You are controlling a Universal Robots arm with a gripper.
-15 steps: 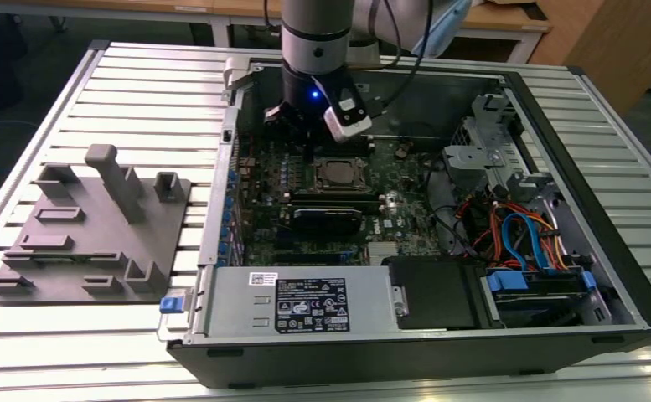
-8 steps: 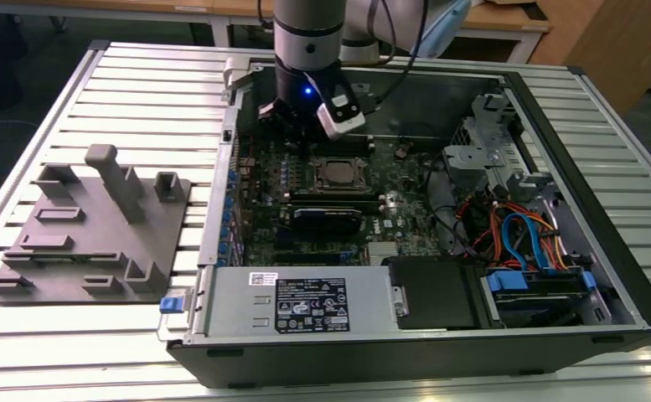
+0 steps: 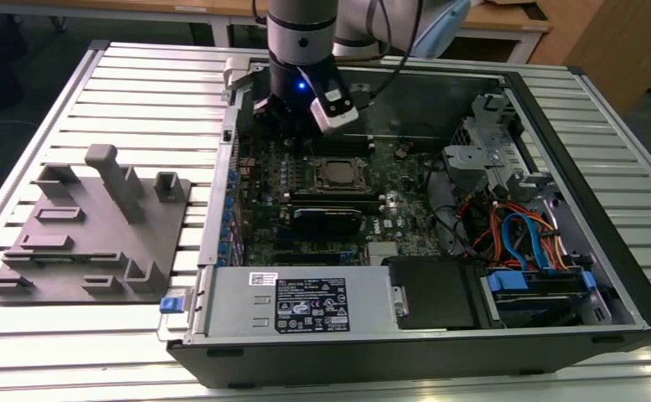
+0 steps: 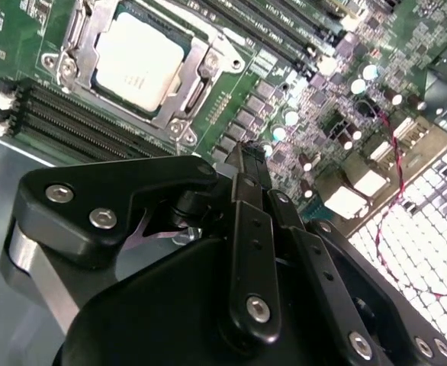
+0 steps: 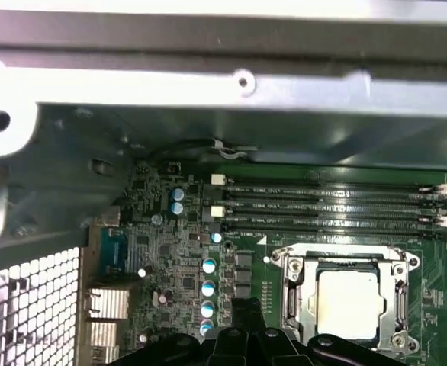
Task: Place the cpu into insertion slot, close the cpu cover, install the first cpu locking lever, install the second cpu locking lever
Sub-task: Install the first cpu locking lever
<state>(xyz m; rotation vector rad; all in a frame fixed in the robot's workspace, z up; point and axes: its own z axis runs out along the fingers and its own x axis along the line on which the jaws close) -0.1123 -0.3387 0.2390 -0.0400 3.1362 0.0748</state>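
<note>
End effector [image 4: 248, 156] closed, empty, nr cpu [image 4: 138, 59] seated under shut cpu cover [image 4: 197, 84], no contact

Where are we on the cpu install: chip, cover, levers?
Done: the cpu sits in the socket and the cover lies flat around it, in both wrist views. In hand: nothing that I can see; the end effector hangs over the board beside the socket, off the cover. Left: the levers, at most; whether either is latched I cannot tell.
</note>
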